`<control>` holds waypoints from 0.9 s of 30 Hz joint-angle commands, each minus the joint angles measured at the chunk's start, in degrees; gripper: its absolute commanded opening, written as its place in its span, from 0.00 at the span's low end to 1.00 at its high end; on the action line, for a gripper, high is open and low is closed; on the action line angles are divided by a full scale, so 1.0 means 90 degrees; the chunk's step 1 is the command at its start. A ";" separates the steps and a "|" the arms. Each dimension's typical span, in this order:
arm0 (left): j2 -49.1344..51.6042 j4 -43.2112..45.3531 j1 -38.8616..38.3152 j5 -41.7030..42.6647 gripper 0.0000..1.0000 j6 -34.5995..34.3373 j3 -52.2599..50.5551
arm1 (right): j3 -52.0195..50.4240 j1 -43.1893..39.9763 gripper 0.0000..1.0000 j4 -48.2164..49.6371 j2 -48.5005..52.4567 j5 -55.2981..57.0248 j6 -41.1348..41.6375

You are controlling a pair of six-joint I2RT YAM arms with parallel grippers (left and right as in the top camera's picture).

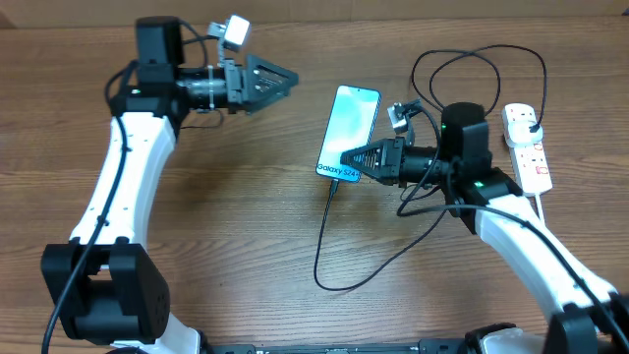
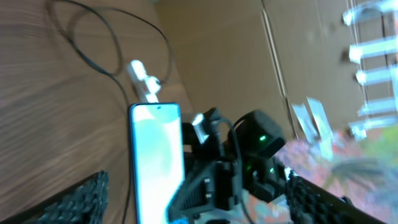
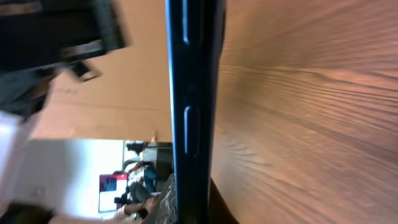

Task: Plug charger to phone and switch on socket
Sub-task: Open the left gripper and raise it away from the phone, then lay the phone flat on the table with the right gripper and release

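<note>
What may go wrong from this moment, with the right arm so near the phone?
1. The right pincer sits at the edge of the phone. A push may slide the phone and strain the charger tip at its lower end.
2. The charger cable runs close by the right arm. Reaching for the socket switch may drag the cable along.

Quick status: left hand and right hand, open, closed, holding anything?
Left hand: open, holding nothing.
Right hand: at the lower end of the slim light-blue-screened phone; closed, holding it.
</note>
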 commanded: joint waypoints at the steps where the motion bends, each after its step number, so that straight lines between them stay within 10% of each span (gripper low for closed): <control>1: -0.0039 -0.0117 0.0403 -0.0646 1.00 0.0053 0.0087 | 0.0056 0.0000 0.04 0.0041 0.0653 0.0308 -0.0187; 18: -0.0039 -0.0848 0.0843 -0.6263 1.00 0.0046 0.0087 | 0.0056 0.0641 0.08 0.0865 0.2693 0.1302 -0.0187; 27: -0.0039 -0.0848 0.0843 -0.7089 1.00 0.0046 0.0087 | 0.0063 0.1372 0.04 0.1455 0.3225 0.1382 -0.0143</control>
